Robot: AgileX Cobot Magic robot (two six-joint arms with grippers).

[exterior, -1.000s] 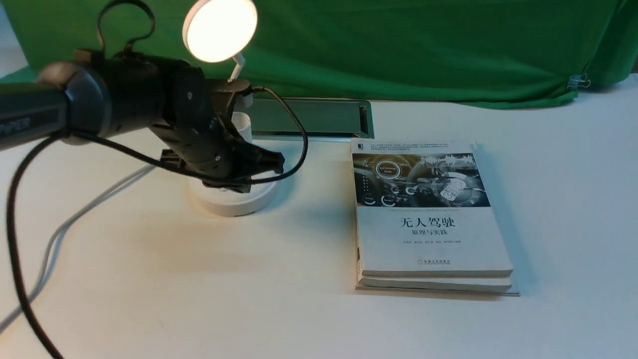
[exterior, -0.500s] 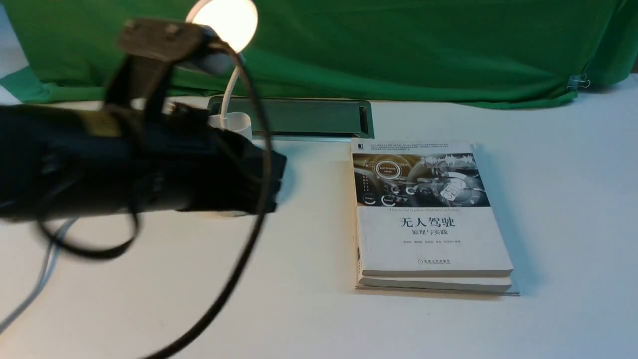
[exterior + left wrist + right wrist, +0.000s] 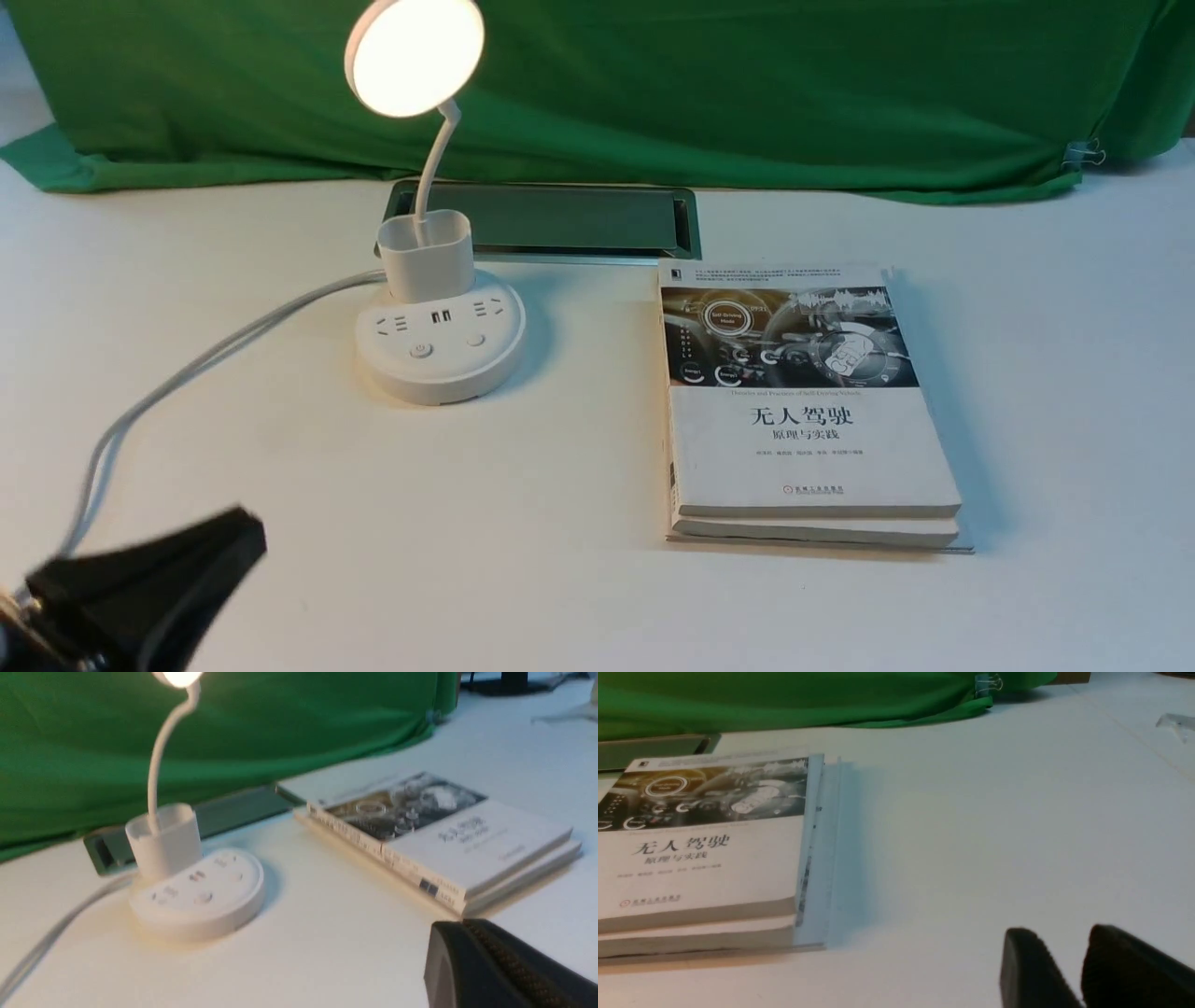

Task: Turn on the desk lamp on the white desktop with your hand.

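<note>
Status: lamp (image 3: 439, 308) is lit. Its round head (image 3: 414, 56) glows warm on the bent neck. It stands on the white desk (image 3: 560, 597) left of centre, touching or just in front of the metal-rimmed cable slot (image 3: 579, 219), with the book (image 3: 803, 401) well apart to its right. I judge the switching step done, and only parking the arm remains.

Next move, as I see it: no second press. Another tap on either of the two buttons (image 3: 420, 351) on the base may well put the light out. I would also stay off the grey cord (image 3: 187, 373), which trails toward the near-left corner.

Left pincer (image 3: 233, 541): low at the near-left edge of the front view, blurred, tip aimed roughly toward the lamp and well apart from it. In the left wrist view the fingers look pressed together along a ridged seam, so I read it as clenched on nothing.

Right pincer (image 3: 1064, 945): seen only in the right wrist view, low over bare desk to the right of the book. The fingers are parted by a slim gap and grasp nothing.
</note>
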